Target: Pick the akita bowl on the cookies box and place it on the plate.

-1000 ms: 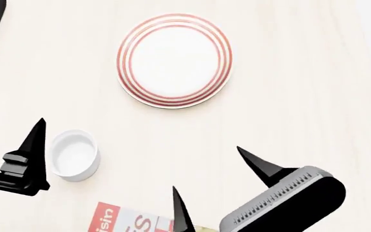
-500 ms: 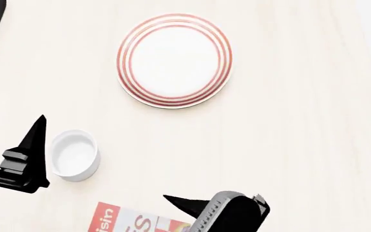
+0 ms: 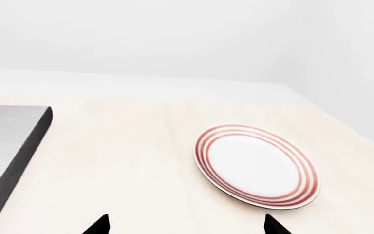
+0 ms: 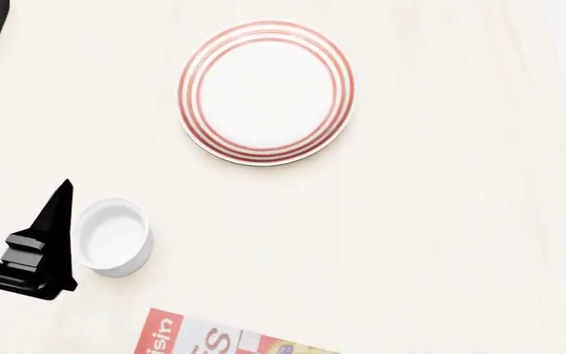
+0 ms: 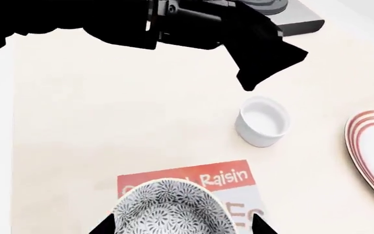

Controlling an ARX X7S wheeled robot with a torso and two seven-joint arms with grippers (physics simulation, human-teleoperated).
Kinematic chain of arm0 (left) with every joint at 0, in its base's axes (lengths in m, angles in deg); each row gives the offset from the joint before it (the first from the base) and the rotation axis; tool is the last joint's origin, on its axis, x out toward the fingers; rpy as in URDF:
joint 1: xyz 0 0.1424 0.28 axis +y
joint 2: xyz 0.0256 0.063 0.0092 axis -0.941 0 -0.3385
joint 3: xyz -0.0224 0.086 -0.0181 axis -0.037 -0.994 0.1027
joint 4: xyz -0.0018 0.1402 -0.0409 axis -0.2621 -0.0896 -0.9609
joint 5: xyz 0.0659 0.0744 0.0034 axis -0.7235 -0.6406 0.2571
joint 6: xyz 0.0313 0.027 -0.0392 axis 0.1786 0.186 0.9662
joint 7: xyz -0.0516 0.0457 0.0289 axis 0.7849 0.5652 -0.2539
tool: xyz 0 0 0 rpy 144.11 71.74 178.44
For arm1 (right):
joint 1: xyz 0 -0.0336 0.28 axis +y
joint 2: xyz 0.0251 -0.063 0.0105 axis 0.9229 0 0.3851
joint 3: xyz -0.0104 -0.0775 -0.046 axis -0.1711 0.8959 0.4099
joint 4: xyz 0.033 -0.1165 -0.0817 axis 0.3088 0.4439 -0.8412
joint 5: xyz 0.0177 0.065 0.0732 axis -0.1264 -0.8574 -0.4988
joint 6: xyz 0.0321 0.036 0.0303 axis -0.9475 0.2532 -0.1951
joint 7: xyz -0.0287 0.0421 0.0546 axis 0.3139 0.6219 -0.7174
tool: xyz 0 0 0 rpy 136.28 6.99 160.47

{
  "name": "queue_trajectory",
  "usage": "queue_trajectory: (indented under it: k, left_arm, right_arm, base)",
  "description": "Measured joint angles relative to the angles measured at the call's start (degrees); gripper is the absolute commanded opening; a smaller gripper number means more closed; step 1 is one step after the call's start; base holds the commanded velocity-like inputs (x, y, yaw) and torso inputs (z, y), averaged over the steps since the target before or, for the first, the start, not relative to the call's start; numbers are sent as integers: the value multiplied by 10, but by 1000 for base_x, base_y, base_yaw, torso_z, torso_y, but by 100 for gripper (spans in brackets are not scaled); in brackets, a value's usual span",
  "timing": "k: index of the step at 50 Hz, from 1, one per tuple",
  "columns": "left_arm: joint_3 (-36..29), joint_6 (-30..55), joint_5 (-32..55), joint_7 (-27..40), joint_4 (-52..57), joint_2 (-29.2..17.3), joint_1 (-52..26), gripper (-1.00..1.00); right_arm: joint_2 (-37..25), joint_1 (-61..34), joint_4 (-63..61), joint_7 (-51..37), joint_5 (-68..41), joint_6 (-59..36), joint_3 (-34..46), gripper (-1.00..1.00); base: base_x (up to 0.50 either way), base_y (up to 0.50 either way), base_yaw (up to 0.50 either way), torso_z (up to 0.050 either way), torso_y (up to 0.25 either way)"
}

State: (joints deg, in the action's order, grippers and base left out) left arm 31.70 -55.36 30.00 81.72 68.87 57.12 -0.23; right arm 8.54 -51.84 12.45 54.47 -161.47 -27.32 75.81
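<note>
The right end effector has left the head view; open, empty — straddling one akita bowl; one plate.

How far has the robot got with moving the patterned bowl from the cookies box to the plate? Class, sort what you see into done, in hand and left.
Done: nothing has been moved; the akita bowl sits on the cookies box and the plate is bare.
In hand: the right gripper is open with a fingertip either side of the bowl, not gripping.
Left: close, lift, carry past the small white bowl and set down. The left gripper is open and empty.
</note>
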Motion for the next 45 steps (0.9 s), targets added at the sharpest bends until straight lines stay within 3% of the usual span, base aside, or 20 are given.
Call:
queue_trajectory:
  k: [10,23,45]
  left_arm:
    - [-3,-2,-1,0,0,0,2,100]
    - [-5,-3,1,1,1,-1,3,100]
    - [-5,-6,5,2,5,-4,8,100]
  right_arm:
    - [40,-82,9,-51,-74,-38,73,100]
    - [104,-167,13,-108,-188,-78,108,100]
    - [171,-202,44,-141,-252,-127,148,100]
  base:
    - [0,0,0,0,0]
    - [0,0,0,0,0]
    - [0,0,0,0,0]
